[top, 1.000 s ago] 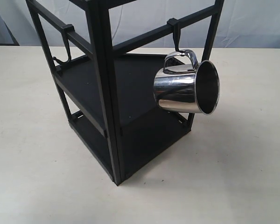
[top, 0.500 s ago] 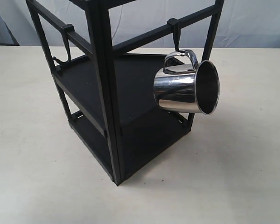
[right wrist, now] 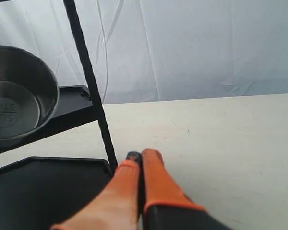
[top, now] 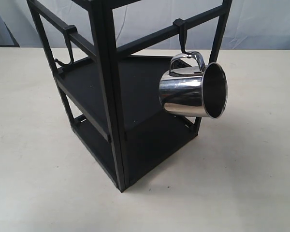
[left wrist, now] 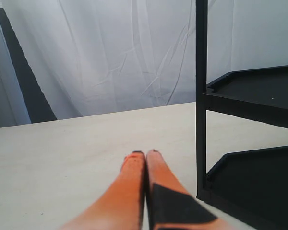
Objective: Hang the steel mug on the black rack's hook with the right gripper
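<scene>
The steel mug (top: 193,91), rigid, light and slippery-looking, hangs by its handle on the hook (top: 182,36) of the black rack (top: 106,96), best gripped at the rim, while the right gripper (right wrist: 140,156) sits clenched, empty.

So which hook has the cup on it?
Find the tall black rack on the pale table. On its right-hand rail is a slim curved hook, with the shiny steel mug hanging by its handle. The other hook, on the left rail, is bare.
</scene>
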Tool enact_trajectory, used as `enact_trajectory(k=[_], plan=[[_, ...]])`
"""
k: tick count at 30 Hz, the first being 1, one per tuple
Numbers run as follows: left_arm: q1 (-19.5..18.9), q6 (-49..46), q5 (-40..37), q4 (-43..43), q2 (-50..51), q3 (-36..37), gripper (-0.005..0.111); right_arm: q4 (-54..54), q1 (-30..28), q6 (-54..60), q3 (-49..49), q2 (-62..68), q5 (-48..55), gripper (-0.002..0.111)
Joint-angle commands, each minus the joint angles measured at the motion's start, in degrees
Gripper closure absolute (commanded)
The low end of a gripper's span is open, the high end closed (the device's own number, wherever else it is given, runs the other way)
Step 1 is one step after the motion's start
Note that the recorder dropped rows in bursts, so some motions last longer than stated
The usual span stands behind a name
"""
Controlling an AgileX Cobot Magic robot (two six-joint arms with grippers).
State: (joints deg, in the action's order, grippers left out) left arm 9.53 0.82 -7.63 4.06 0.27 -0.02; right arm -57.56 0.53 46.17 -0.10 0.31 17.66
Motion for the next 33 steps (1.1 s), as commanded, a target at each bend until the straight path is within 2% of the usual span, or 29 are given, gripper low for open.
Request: enact_trajectory(k=[1, 3, 6, 10, 12, 17, 23, 27, 33], plan=[[0.3, 0.1, 0.3, 0.0, -0.3, 0.0, 0.105, -0.1, 0.1, 0.0, 0.1, -0.3, -0.2, 0.109], [0.3, 0.1, 0.3, 0.0, -0.3, 0.0, 0.105, 2.5, 0.1, 0.0, 0.1, -0.3, -0.2, 0.109], [0.3, 0.1, 0.3, 0.0, -0.3, 0.0, 0.105, 15.6, 0.1, 0.0, 0.1, -0.3, -0.2, 0.109], [0.3, 0.1, 0.3, 0.0, -0.3, 0.0, 0.105, 21.7, 0.1, -2.9, 0.1, -0.3, 0.7, 0.109], [0.3, 0.1, 0.3, 0.0, -0.3, 0.0, 0.105, 27.5, 0.1, -8.5, 0.1, -0.3, 1.6, 0.109], [0.3, 0.1, 0.3, 0.0, -0.3, 0.0, 0.105, 39.7, 0.1, -31.6, 0.1, -0.3, 0.8, 0.109], [0.3, 0.1, 0.3, 0.0, -0.3, 0.0, 0.105, 52.7, 0.1, -48.3, 0.1, -0.3, -0.3, 0.109], [0.3, 0.1, 0.3, 0.0, -0.3, 0.0, 0.105, 58.7, 0.1, -52.5, 0.1, -0.3, -0.9, 0.109], [0.3, 0.1, 0.3, 0.0, -0.3, 0.0, 0.105, 63.1, 0.1, -52.6, 0.1, -0.3, -0.9, 0.109]])
